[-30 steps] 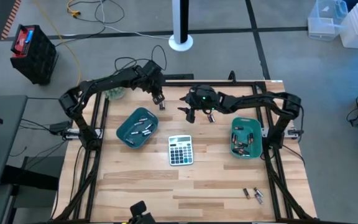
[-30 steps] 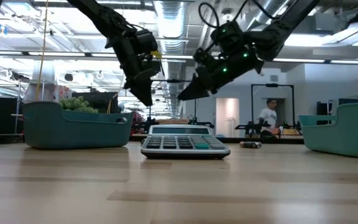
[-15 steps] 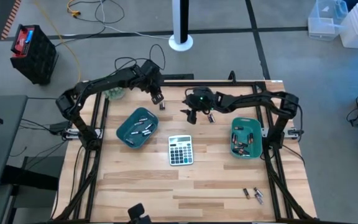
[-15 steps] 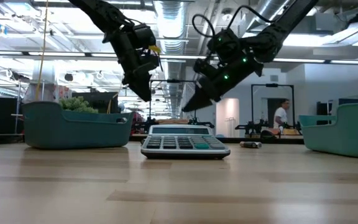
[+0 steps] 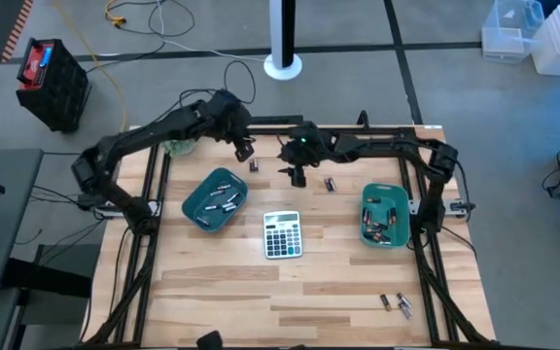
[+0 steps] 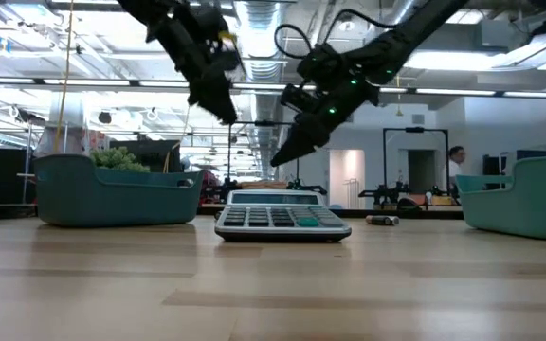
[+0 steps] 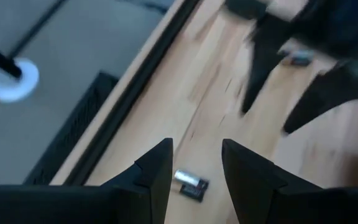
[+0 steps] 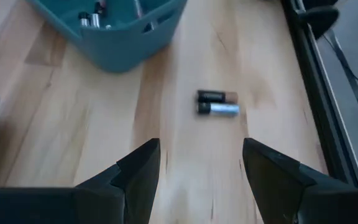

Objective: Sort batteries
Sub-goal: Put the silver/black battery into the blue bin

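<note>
Left pincer (image 5: 244, 153) hovers empty, fingers parted, above two batteries (image 5: 254, 165) at the worktop's (image 5: 290, 287) twelve o'clock edge. Right pincer (image 5: 297, 176), spread, hangs nearby. More batteries fill both trays (image 5: 215, 200) at nine and three.

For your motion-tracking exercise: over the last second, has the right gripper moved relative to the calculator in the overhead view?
No. The right gripper has barely moved from its spot beyond the calculator, which has stayed put.
</note>
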